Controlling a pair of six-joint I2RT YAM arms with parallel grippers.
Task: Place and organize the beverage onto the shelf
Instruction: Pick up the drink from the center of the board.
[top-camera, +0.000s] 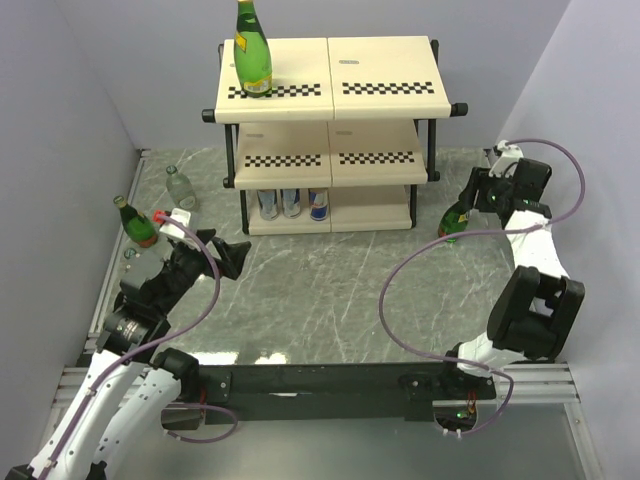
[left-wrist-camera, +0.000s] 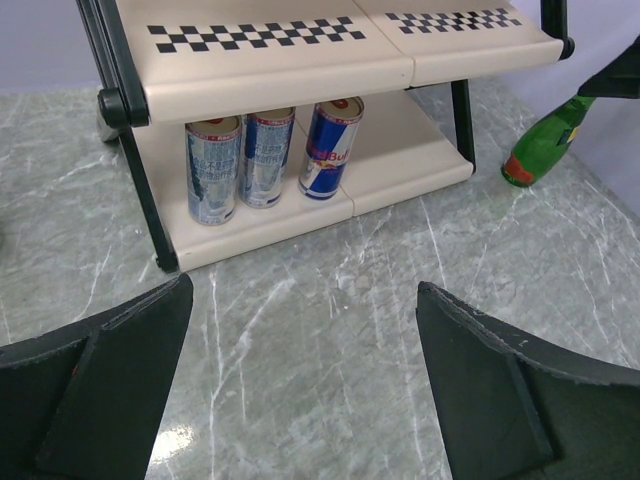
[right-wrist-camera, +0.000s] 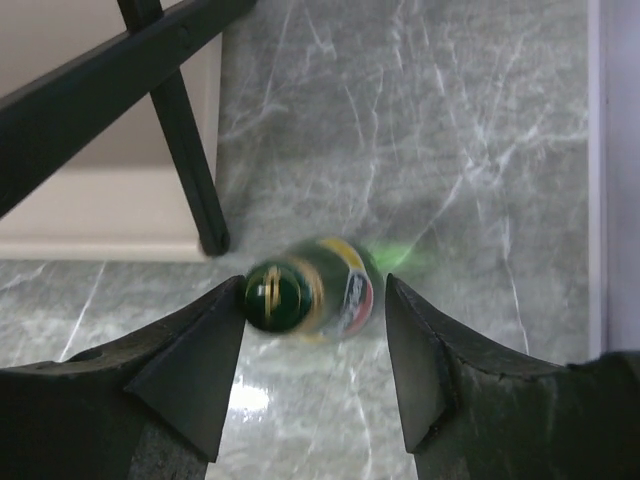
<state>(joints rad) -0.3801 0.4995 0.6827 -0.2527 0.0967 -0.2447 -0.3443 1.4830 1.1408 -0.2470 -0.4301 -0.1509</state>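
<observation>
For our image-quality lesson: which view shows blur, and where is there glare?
Right wrist: the green bottle is smeared by blur, with a glare patch on the marble tabletop just below it. Left wrist: sharp, labels on the cans readable, faint glare low on the tabletop. Top external: evenly lit, sharp.

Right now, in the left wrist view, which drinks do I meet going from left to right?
Pale silver-blue can → second silver-blue can → dark blue Red Bull can → green bottle.

Tabletop (top-camera: 330, 290): grey-green marble pattern with white veins, glossy.
Walls (top-camera: 60, 120): plain pale panels stood at left, far and right.
</observation>
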